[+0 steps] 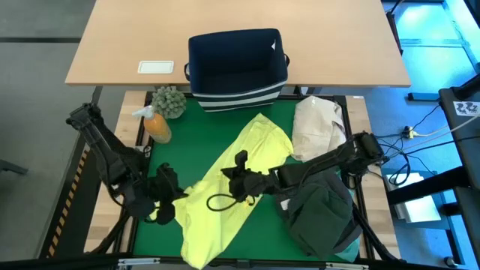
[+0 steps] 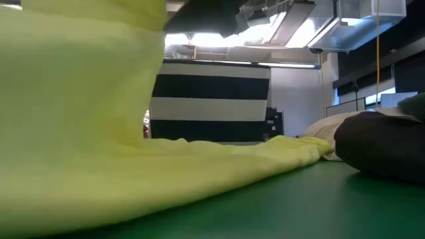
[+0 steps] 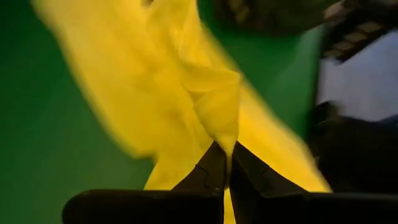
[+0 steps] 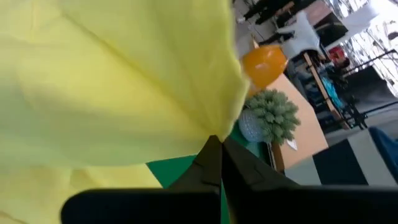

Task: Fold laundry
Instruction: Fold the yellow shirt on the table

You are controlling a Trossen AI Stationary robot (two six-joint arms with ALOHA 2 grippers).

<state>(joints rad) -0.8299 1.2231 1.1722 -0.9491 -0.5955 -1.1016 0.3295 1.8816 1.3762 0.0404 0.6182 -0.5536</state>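
The bright yellow-green shirt (image 1: 240,161) lies slantwise on the green mat (image 1: 202,127), from its far right toward its near left. My left gripper (image 1: 178,195) is shut on the shirt at its left side. My right gripper (image 1: 236,178) is shut on it near the middle. In the low view the shirt (image 2: 80,119) rises at the left, and its far part (image 2: 292,147) trails on the mat. A heap of dark grey and olive garments (image 1: 321,214) sits at the near right. My left gripper pinches a bunched fold of the shirt (image 3: 225,138) between its two fingers (image 3: 208,171). The cloth spreads away from the tips in loose creases; how many layers it holds, I cannot tell. My right gripper pinches a gathered edge of the shirt (image 4: 219,127) between its two fingers (image 4: 208,163). The cloth fans out from the tips, drawn into radiating folds, raised off the mat there.
A navy bin (image 1: 236,64) with a striped base stands at the far edge of the mat. A cream-beige bundle (image 1: 319,127) lies at the far right of the mat. An orange bottle (image 1: 156,126) and a small plant (image 1: 170,101) stand at the far left corner.
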